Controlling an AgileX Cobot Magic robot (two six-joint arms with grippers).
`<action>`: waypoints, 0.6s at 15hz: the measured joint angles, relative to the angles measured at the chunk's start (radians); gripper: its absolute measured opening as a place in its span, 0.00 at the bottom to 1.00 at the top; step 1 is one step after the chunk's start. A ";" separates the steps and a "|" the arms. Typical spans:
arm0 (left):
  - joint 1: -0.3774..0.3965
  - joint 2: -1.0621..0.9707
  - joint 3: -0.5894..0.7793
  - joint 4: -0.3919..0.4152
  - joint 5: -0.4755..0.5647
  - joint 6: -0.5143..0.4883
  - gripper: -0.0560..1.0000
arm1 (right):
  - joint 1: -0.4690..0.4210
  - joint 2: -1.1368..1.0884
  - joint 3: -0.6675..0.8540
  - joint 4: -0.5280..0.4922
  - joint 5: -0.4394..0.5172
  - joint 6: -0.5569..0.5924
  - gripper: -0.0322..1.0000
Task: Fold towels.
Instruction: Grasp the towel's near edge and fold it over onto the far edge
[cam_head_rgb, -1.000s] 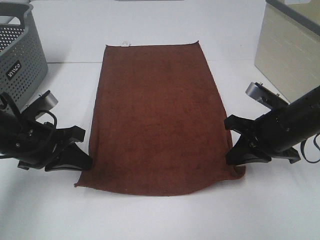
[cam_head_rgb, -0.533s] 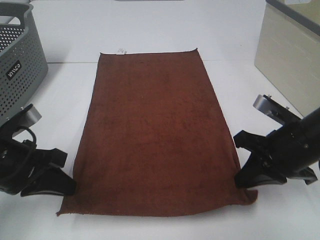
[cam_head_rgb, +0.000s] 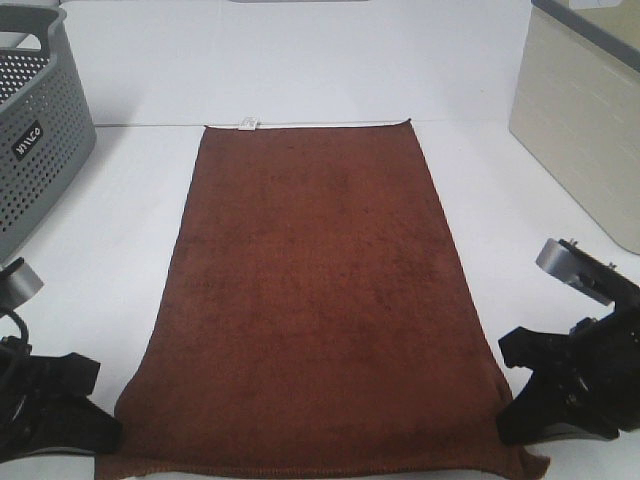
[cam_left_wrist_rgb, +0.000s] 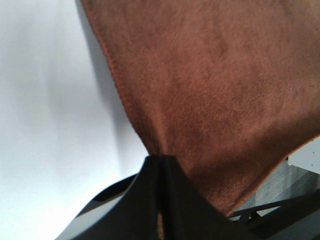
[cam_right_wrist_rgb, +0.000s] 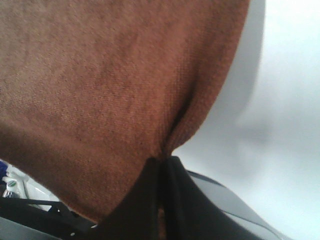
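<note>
The reddish-brown towel (cam_head_rgb: 315, 300) lies stretched lengthwise on the white table, with a small white tag (cam_head_rgb: 246, 124) at its far short edge. My left gripper (cam_head_rgb: 112, 432) is shut on the towel's near left corner, and my right gripper (cam_head_rgb: 508, 425) is shut on the near right corner. In the left wrist view the black fingers (cam_left_wrist_rgb: 160, 172) pinch the towel's (cam_left_wrist_rgb: 220, 90) hem. The right wrist view likewise shows my right gripper (cam_right_wrist_rgb: 162, 167) clamped on the cloth (cam_right_wrist_rgb: 100, 80). The near edge hangs at the table's front.
A grey perforated basket (cam_head_rgb: 40, 130) stands at the far left. A beige box (cam_head_rgb: 585, 120) stands at the far right. White tabletop (cam_head_rgb: 300, 60) lies beyond the towel's far edge.
Both grippers have pulled the towel's near corners toward the front edge and slightly apart. The towel slid forward and stretched flat; its far edge moved nearer.
</note>
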 joint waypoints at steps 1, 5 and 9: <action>0.000 0.001 -0.028 0.004 -0.010 -0.016 0.05 | 0.000 -0.001 -0.036 -0.004 0.000 0.000 0.03; 0.000 0.024 -0.216 0.086 -0.056 -0.076 0.05 | 0.000 0.027 -0.319 -0.065 0.027 0.030 0.03; 0.000 0.180 -0.517 0.271 -0.060 -0.213 0.05 | 0.000 0.220 -0.655 -0.192 0.101 0.118 0.03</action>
